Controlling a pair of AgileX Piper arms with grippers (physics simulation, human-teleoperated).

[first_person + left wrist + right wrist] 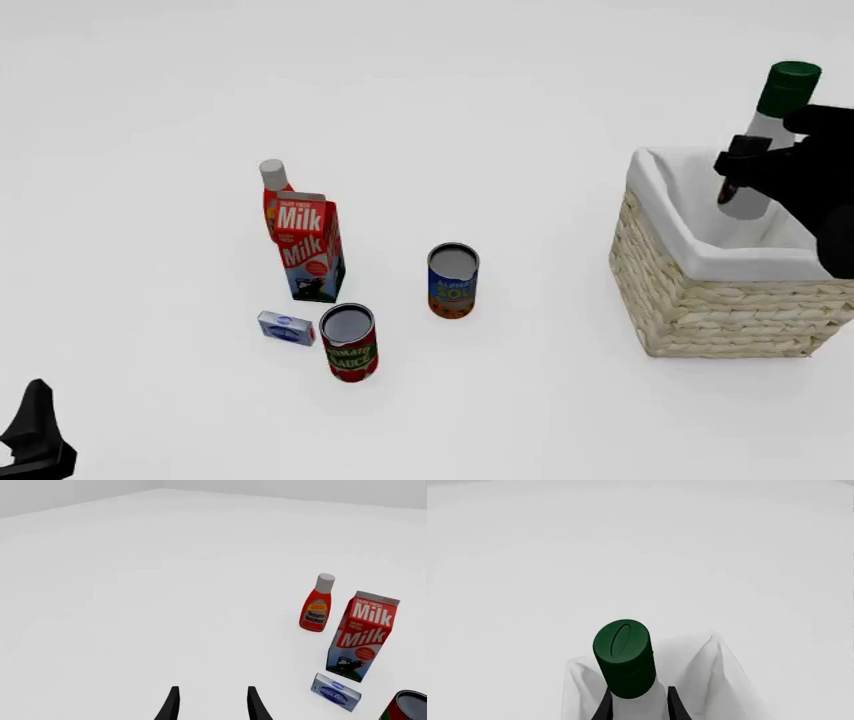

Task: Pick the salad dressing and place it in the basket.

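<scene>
The right end effector (742, 168) was clamped on the salad dressing (763, 135), holding the bottle upright by its neck above the basket (707, 300), so that it could likely be lowered straight into the lined opening. The left end effector (210, 705) hung with fingers apart over bare desk (133, 605), away from the groceries and out of the way.

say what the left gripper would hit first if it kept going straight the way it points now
Probably nothing but bare white table. The left gripper points at open surface; the red ketchup bottle stands off to one side.
</scene>
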